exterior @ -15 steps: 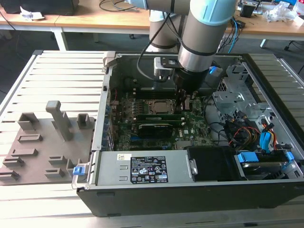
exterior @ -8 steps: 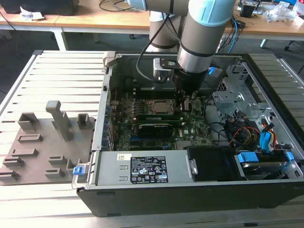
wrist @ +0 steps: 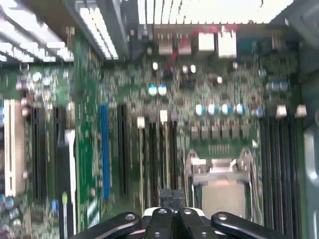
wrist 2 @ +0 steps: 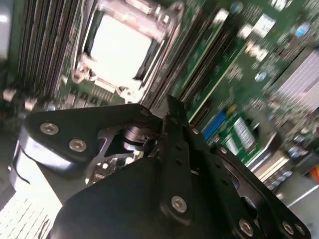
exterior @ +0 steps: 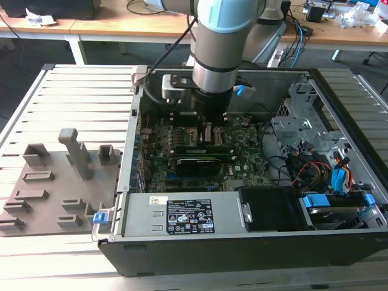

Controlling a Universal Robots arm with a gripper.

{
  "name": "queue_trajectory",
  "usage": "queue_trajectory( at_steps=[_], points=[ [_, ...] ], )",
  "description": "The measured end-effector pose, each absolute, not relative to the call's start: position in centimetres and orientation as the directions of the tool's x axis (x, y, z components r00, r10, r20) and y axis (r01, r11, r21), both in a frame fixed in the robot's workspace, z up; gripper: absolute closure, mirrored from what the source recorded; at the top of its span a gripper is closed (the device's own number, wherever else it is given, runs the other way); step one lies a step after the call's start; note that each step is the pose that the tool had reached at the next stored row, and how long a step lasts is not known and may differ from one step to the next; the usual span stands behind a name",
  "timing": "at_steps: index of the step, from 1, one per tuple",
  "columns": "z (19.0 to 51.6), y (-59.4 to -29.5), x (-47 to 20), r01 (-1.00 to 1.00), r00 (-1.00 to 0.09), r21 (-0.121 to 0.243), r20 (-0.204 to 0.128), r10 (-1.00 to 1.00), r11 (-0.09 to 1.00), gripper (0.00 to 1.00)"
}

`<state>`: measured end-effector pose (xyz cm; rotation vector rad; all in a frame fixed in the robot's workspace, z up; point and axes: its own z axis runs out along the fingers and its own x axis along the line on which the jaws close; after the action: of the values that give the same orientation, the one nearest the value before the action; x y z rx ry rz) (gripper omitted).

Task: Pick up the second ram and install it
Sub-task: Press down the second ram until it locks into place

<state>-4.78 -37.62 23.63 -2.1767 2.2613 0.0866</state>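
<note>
The black two-fingered gripper (wrist: 172, 199) hangs low over the green motherboard (exterior: 242, 160) inside the open black computer case (exterior: 254, 242), jaws clenched together and empty. The case rests on a pale slatted metal table (exterior: 73, 97); wooden desks (exterior: 109, 24) stand beyond.

A pale slatted counter (exterior: 73, 97) fills the foreground of the exterior view. Behind it stand wooden desks (exterior: 109, 27) with white legs, strewn with cables (exterior: 297, 36) and crumpled wrapping (exterior: 357, 15). Dark grey floor (exterior: 36, 51) shows beneath them. Lighting is even and bright.
</note>
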Motion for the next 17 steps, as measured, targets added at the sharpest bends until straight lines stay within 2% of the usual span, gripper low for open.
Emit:
queue_trajectory(
  at_steps=[7, 10, 16, 17],
  points=[
    [22.8, -37.6, -6.7, -0.999, -0.039, 0.038, -0.039, -0.998, 0.037, 0.89],
    [23.6, -37.6, -6.5, -0.999, -0.039, 0.038, -0.040, -0.998, 0.037, 0.89],
    [23.9, -37.6, -2.2, -0.997, -0.040, 0.062, -0.039, -0.998, 0.037, 0.89],
    [25.0, -37.5, -2.2, -0.997, -0.040, 0.062, -0.038, -0.998, 0.037, 0.89]
  ],
)
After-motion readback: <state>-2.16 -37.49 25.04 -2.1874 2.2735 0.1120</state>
